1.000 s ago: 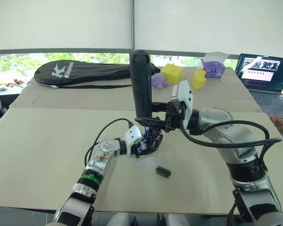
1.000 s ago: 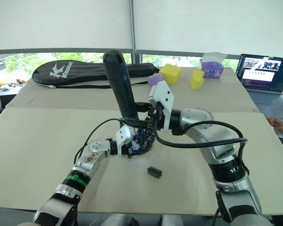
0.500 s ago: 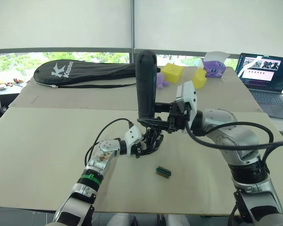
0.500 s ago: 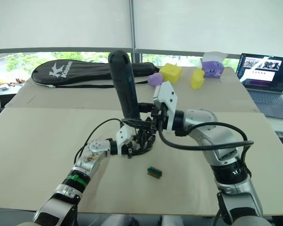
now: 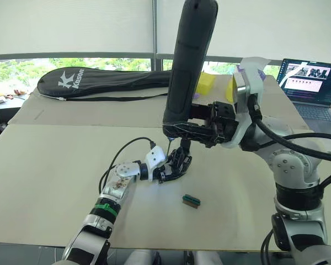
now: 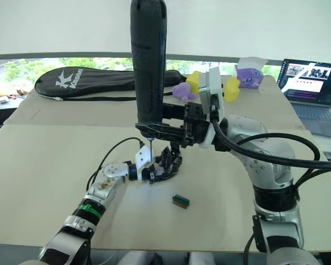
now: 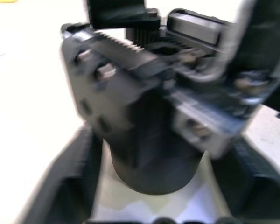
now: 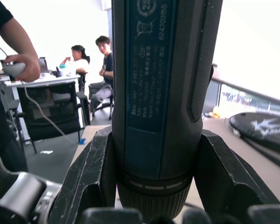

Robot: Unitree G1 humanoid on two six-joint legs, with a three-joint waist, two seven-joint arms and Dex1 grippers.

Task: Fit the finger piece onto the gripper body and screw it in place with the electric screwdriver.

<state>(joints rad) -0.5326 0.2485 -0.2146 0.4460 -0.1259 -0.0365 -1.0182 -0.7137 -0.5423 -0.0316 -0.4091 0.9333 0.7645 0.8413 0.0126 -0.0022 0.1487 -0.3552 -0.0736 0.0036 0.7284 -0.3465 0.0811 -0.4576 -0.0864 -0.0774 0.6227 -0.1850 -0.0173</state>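
The electric screwdriver [image 5: 190,66] stands nearly upright, bit down, with my right gripper [image 5: 196,130] shut round its lower end. In the right wrist view both fingers [image 8: 91,182] press its black barrel [image 8: 163,93]. Its thin bit [image 6: 149,144] hangs just above the gripper body [image 5: 176,163], a small black part on the table. My left gripper [image 5: 165,171] is loosening its hold on that body, which sits close between the fingers [image 7: 70,186] in the left wrist view [image 7: 149,116]. A prong rises from the body; I cannot tell the finger piece apart from it.
A tiny green-and-black block [image 5: 191,200] lies on the table in front of the body. At the back are a black racket bag [image 5: 99,83], yellow blocks [image 6: 231,91] and a purple toy [image 6: 248,74]. A laptop [image 5: 311,83] stands far right. People [image 8: 102,65] sit beyond the table.
My right gripper has lifted the screwdriver up and toward the camera, so its bit has risen off the gripper body. The left gripper is loosening its hold on the body, which is in the same spot.
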